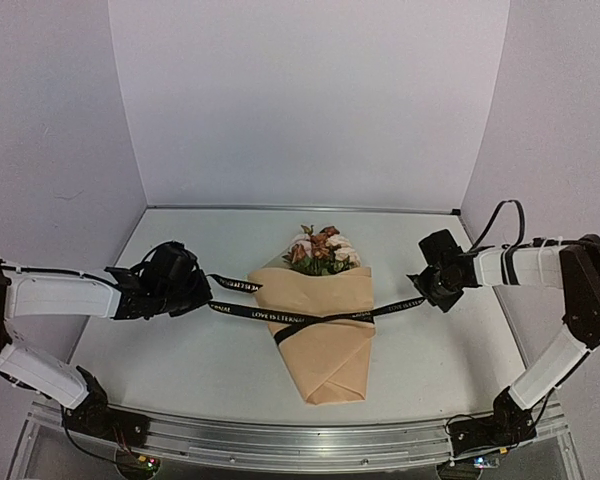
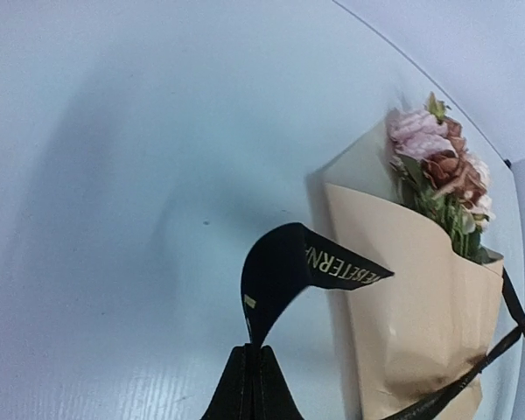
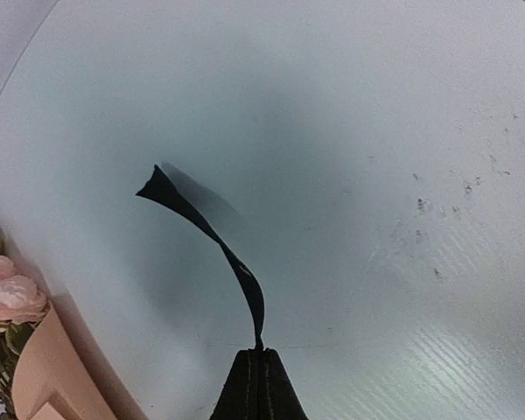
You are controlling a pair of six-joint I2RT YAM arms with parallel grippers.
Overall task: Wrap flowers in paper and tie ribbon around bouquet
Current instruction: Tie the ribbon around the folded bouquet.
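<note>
Pinching the limp, likely slippery ribbon [image 1: 310, 318] near its ends with left gripper [image 1: 206, 298] and right gripper [image 1: 420, 296] clamped, sparing the light, crushable bouquet [image 1: 325, 350].

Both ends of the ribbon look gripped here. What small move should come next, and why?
Probably draw both grippers slightly apart. The left gripper and right gripper are each shut on an end of the ribbon, which runs across the bouquet and seems to cross itself at the middle; pulling outward should snug it.
</note>
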